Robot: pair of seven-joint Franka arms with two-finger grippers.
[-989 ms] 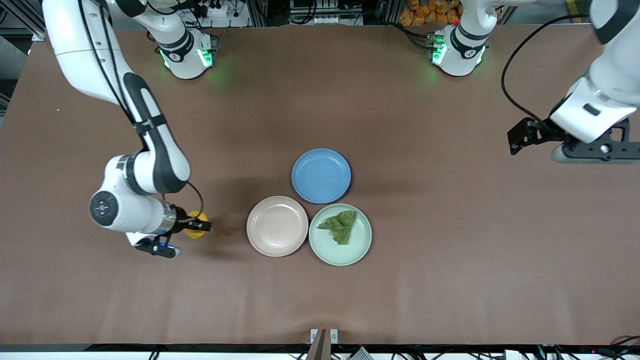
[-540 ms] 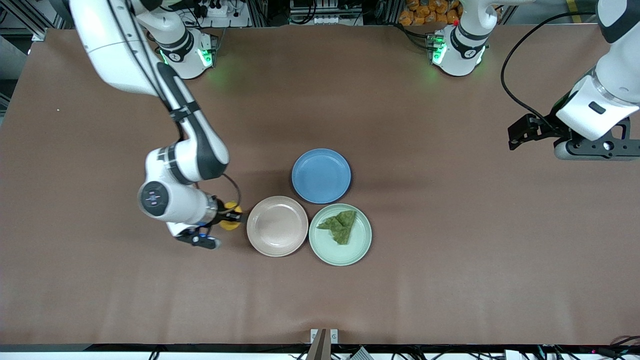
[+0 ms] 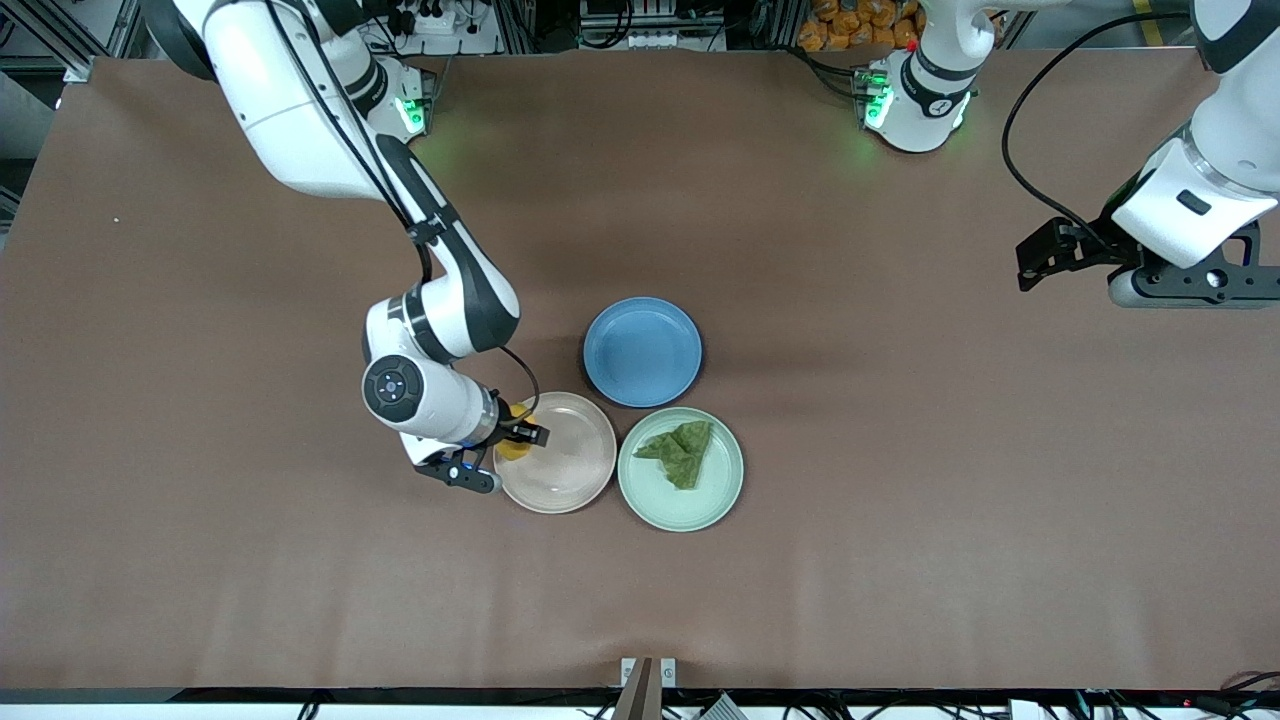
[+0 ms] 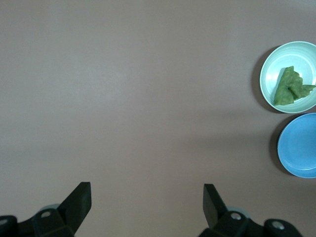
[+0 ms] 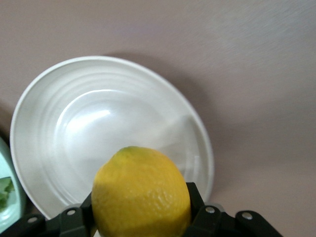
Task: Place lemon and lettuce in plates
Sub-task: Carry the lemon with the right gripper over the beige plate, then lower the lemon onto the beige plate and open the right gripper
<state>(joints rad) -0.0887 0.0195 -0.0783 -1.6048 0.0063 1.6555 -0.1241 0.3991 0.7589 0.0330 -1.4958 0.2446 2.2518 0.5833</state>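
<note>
**Yellow lemon hanging over the pink plate**

Beige-pink plate point(image 3: 565, 455) has nothing resting in it, but the right gripper point(image 3: 520, 437) is up over its rim on the side toward the right arm's end of the table, fingers clamped snug on the lemon point(image 5: 141, 192). Right wrist view shows the fruit pinched between both pads with the plate's bowl just below.

Mint green plate point(image 3: 680, 468) sits touching the pink one and holds the lettuce point(image 3: 683, 451), crumpled a bit off-centre. Blue plate point(image 3: 642, 351) sits farther from the front camera than those two, nothing in it.

Left gripper point(image 4: 147, 202) waits up over bare table at the left arm's end, fingers spread wide, holding nothing.
</note>
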